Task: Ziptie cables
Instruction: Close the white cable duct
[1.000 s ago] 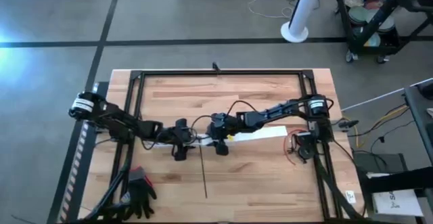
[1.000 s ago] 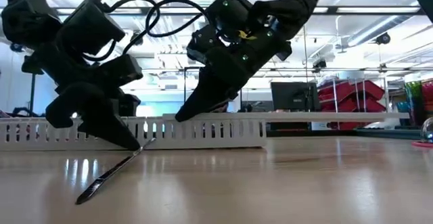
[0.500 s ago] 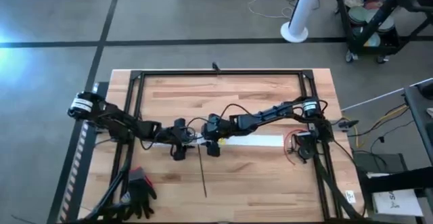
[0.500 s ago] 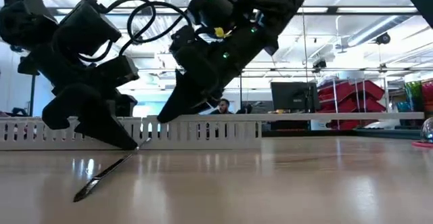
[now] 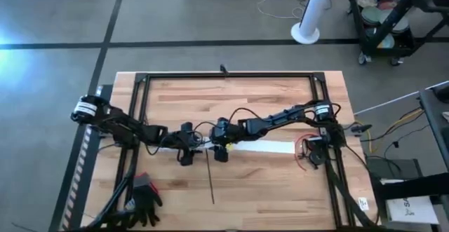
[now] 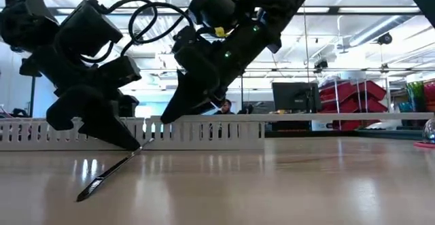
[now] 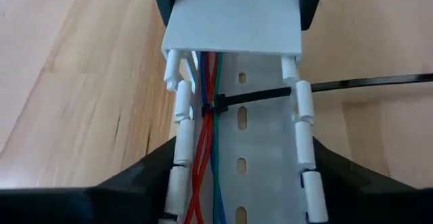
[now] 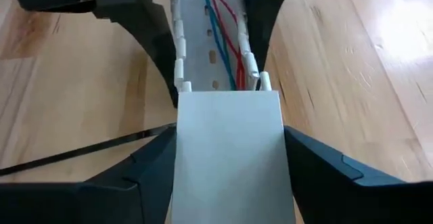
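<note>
The cables lay inside the slotted white duct, cinched by the black ziptie, its tail trailing over the worktop. Left jaws straddled the duct, steadying it; right jaws clenched its cover, probably to slide it.

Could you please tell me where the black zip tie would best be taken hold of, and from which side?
Probably the zip tie's free tail, mid-length, from above: it runs out alone from the duct, over bare wood, while its head sits tight among the wires.
</note>
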Motion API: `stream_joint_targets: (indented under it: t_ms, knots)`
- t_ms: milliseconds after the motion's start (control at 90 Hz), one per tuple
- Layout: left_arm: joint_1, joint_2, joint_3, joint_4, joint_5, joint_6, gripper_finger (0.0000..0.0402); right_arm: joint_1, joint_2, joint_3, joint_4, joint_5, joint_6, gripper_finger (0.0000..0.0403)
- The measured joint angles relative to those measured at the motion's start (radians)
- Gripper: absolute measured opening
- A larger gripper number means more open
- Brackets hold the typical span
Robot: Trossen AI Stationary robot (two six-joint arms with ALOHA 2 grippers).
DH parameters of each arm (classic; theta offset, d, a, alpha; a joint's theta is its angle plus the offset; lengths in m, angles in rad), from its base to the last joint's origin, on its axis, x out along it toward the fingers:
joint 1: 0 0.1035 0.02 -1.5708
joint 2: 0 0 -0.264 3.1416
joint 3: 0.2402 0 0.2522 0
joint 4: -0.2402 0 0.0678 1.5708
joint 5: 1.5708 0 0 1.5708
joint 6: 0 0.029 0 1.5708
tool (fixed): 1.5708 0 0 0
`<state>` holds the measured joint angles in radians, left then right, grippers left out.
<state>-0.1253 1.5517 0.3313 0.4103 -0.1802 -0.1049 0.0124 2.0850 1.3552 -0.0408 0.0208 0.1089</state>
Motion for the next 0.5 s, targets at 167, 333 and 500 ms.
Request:
stream_joint_targets:
  t_ms: [167,333,500]
  knots:
    - [0.000,0.000,-0.002,-0.001,0.000,-0.006,0.0219,0.000,-0.003,0.000,-0.010,0.023,0.008,0.0224]
    - [0.000,0.000,-0.005,-0.001,0.000,-0.011,0.0215,0.003,-0.005,0.000,-0.015,0.024,-0.006,0.0220]
    - [0.000,0.000,-0.007,0.017,0.000,0.004,0.0225,0.008,0.003,-0.006,0.045,0.015,-0.065,0.0223]
